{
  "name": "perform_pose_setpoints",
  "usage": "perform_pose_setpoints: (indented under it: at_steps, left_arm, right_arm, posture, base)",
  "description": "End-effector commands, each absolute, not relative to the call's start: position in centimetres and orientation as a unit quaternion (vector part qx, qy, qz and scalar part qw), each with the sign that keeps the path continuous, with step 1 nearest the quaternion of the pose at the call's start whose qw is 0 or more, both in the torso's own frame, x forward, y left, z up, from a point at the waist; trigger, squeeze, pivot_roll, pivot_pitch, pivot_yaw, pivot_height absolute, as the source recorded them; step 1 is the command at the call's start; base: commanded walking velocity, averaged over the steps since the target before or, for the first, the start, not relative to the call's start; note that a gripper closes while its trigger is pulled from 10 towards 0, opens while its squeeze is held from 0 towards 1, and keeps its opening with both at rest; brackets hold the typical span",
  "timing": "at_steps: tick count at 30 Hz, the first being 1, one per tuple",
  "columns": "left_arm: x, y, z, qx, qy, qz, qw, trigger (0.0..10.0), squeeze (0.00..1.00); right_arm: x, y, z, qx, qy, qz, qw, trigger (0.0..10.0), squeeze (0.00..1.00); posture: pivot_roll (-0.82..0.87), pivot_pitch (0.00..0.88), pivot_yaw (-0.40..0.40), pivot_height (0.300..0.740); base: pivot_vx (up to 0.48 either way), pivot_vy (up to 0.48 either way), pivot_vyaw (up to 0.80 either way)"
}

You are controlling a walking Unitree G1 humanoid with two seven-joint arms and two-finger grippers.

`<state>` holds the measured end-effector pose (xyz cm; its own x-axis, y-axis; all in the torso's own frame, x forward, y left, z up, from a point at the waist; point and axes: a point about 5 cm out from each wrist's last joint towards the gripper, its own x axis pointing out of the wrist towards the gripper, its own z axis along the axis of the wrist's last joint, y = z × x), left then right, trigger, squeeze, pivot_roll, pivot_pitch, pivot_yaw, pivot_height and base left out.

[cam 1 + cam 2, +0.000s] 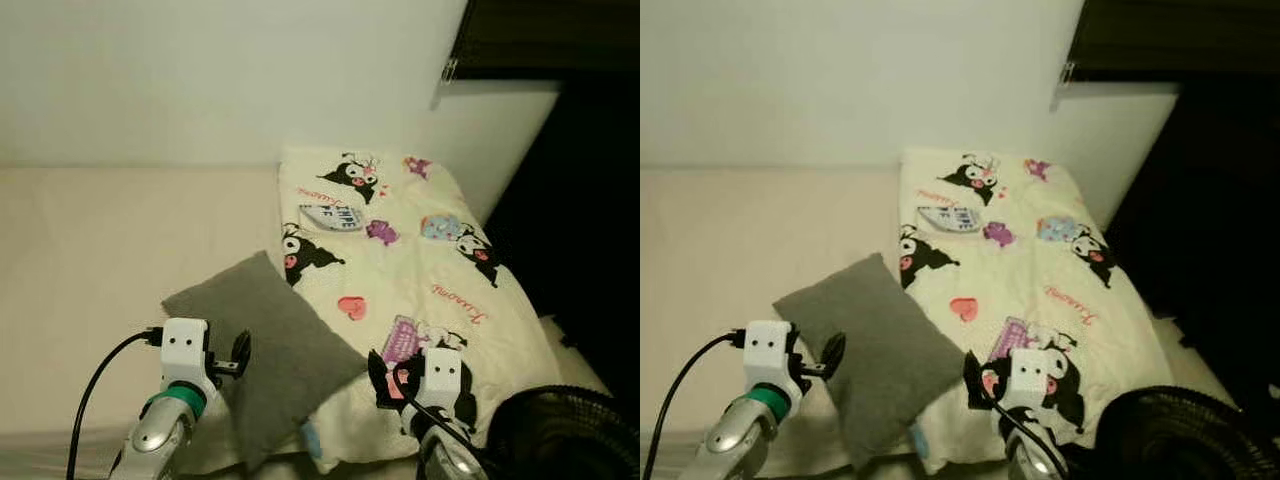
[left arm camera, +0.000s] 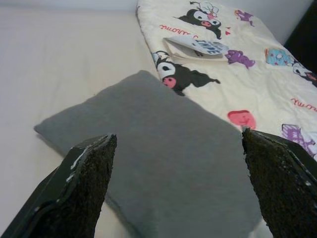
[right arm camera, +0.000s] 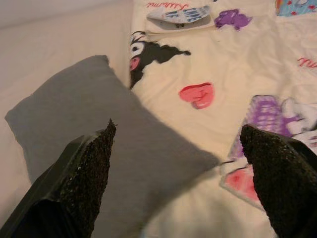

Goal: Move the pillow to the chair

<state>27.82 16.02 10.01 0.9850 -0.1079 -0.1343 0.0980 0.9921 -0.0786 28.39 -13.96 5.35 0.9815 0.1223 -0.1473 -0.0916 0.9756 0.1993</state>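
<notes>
A grey pillow (image 1: 268, 340) lies on the bed, its right part resting on a cream blanket printed with cartoon figures (image 1: 420, 270). My left gripper (image 1: 238, 356) is held low at the pillow's near left edge, open, and in the left wrist view the grey pillow (image 2: 153, 163) lies between and beyond its two black fingers (image 2: 84, 183). My right gripper (image 1: 385, 375) hovers over the blanket's near end, open, just right of the pillow (image 3: 89, 119). Neither gripper holds anything.
The cream mattress (image 1: 90, 260) stretches to the left against a white wall (image 1: 220, 70). A dark round fan guard (image 1: 570, 435) stands at the lower right. A dark gap (image 1: 590, 230) runs along the bed's right side under a dark window frame (image 1: 540, 35).
</notes>
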Motion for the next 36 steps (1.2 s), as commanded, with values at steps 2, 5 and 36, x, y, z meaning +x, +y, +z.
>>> perform_pose_setpoints:
  at_steps: [2,5,36]
  left_arm:
    - [27.4,16.5,9.4,-0.026,0.081,-0.044,0.995,10.0,0.0]
    - [27.4,16.6,9.4,-0.015,0.08,-0.045,0.996,10.0,0.0]
    - [28.7,16.3,10.4,-0.023,0.053,-0.058,0.997,10.0,0.0]
  right_arm:
    - [28.1,-13.5,4.7,0.099,0.096,0.062,0.989,10.0,0.0]
    - [28.0,-13.4,4.6,0.098,0.097,0.062,0.988,10.0,0.0]
    - [29.1,-13.7,4.7,0.087,0.101,0.04,0.99,10.0,0.0]
  posture:
    - [-0.01,0.028,-0.015,0.739]
    - [-0.01,0.033,-0.012,0.739]
    - [-0.02,0.033,-0.001,0.739]
  base:
    - [0.0,0.0,0.0]
    - [0.0,0.0,0.0]
    - [0.136,0.0,-0.1]
